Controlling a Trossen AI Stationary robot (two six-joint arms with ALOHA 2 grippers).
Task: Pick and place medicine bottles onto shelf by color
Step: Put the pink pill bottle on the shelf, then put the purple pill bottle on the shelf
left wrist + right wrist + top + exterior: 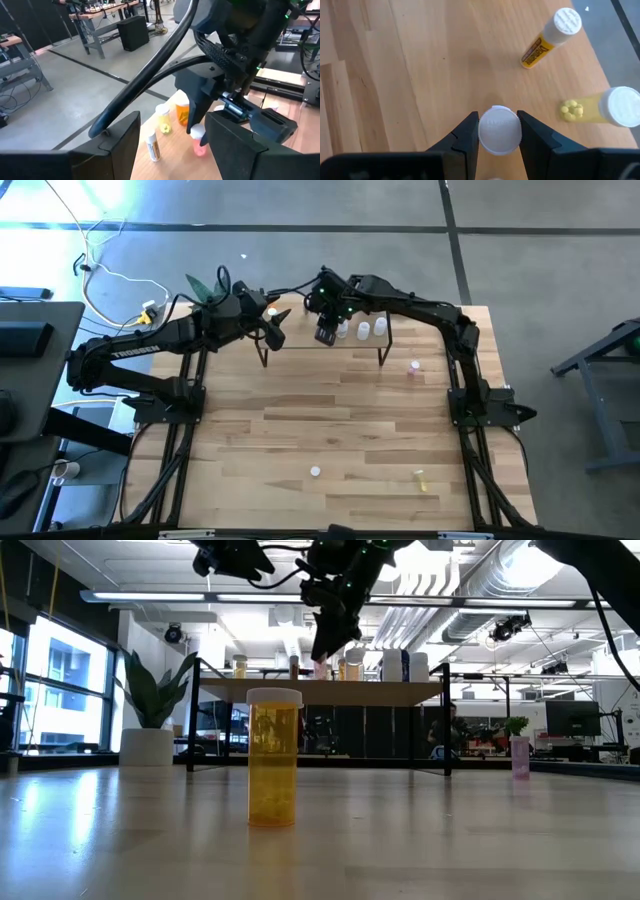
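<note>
The right gripper (499,132) pinches a pink bottle (499,136) by its white cap, upright over the shelf (420,75); the spread left gripper (172,145) waits beside.

Bright ceiling strip lights (300,598) (window glare at left) leave the tabletop (400,840) glossy and soft.

Your right hand (499,134) is black, its fingers (466,137) pinching a pink bottle (199,142) by its white cap (499,129). On the pale wood shelf (420,70) you have a white-capped yellow vial (551,37) with dark print and a clear yellow bottle (605,107) of yellow pills. An amber, white-capped bottle (273,756) stands on your light striped table (340,430).
</note>
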